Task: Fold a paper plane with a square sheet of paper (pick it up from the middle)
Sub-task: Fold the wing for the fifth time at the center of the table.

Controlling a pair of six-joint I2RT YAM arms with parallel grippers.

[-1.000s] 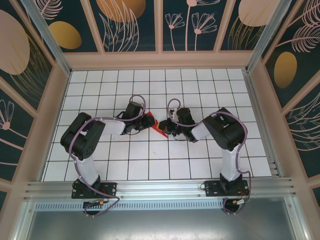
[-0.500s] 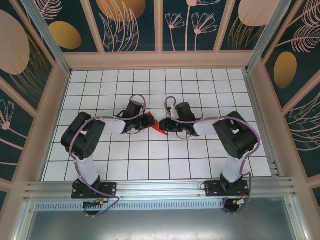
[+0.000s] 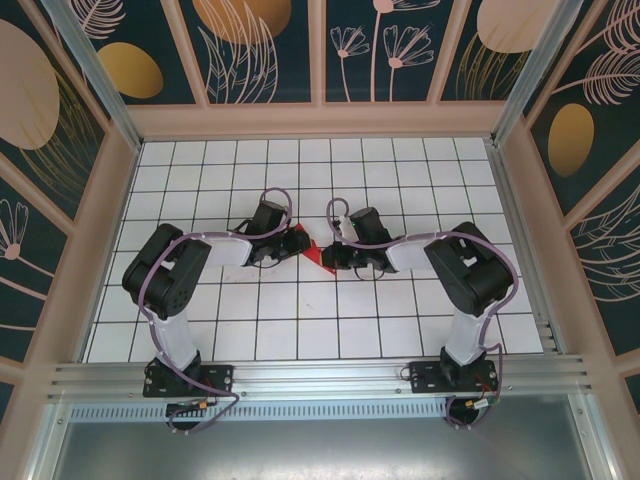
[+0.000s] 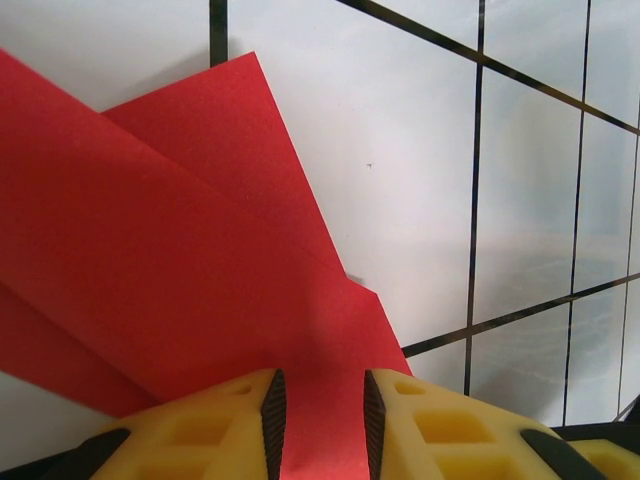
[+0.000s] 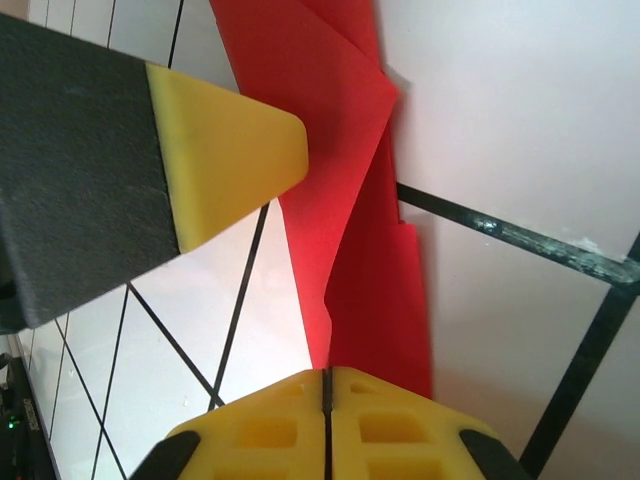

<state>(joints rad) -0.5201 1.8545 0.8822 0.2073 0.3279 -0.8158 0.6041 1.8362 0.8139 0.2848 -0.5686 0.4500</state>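
Note:
The square sheet of paper (image 3: 312, 254) is a creased red shape with several folded layers, lying on the white grid table (image 3: 300, 320) between the two grippers. In the left wrist view the paper (image 4: 180, 250) spreads flat under my left gripper (image 4: 320, 385). Its jaws stand a narrow gap apart, with red paper showing between them. In the right wrist view a raised crease of the paper (image 5: 330, 90) runs into my right gripper (image 5: 327, 375), which is shut on that fold. The left gripper's yellow fingertip (image 5: 235, 150) hangs just beyond it. From above, the left gripper (image 3: 295, 243) and right gripper (image 3: 328, 256) face each other across the paper.
Wooden-framed walls (image 3: 320, 120) close in the table at the back and both sides. A metal rail (image 3: 320, 378) carrying both arm bases runs along the near edge. Open grid tiles lie in front of and behind the grippers.
The right arm swung its elbow out to the right and its gripper turned at the paper. The left arm has barely moved.

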